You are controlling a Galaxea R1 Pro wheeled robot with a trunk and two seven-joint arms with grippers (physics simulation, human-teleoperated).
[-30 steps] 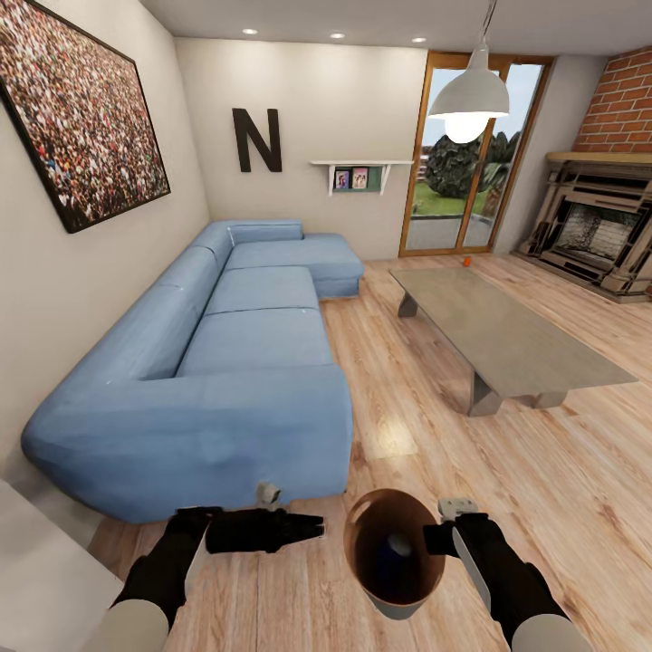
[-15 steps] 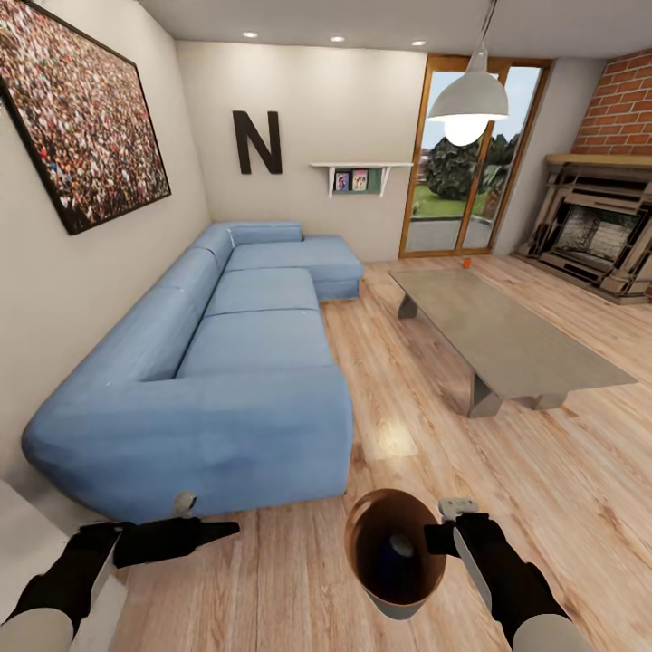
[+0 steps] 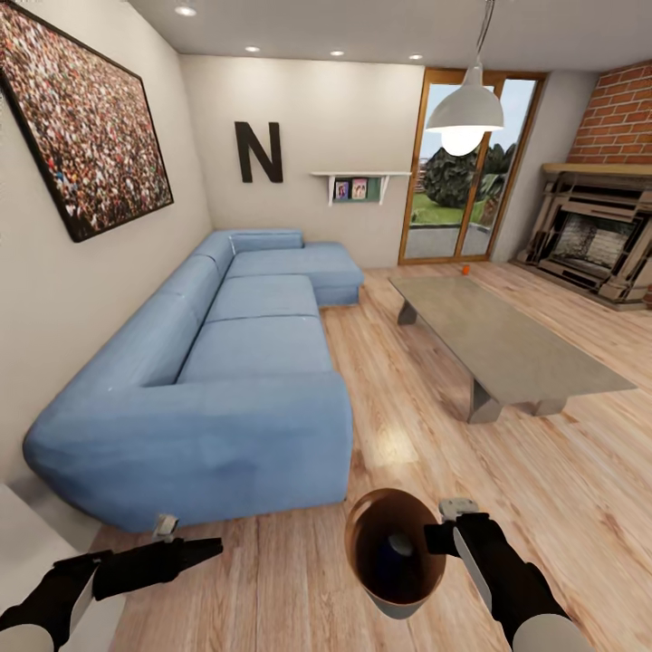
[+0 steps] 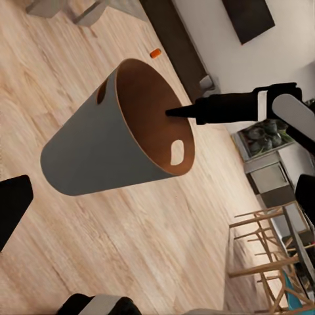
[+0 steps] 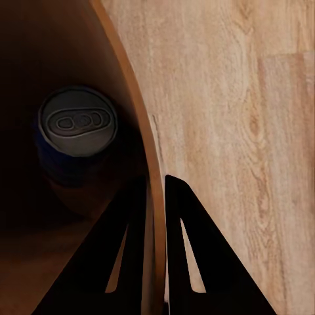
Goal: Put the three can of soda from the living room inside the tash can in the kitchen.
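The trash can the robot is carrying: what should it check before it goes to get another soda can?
1. Hold on the trash can: ok. In the right wrist view the right gripper pinches the rim, one finger inside and one outside.
2. Can already inside: ok. A dark blue can stands in the bottom.
3. Next can spotted: ok. An orange can sits on the floor beyond the coffee table.
4. Third can: cannot tell where it is.
5. Left gripper free: ok, nothing between its fingers, though open or shut is unclear.
6. Path: ok. Bare wood floor runs between the sofa and the table.
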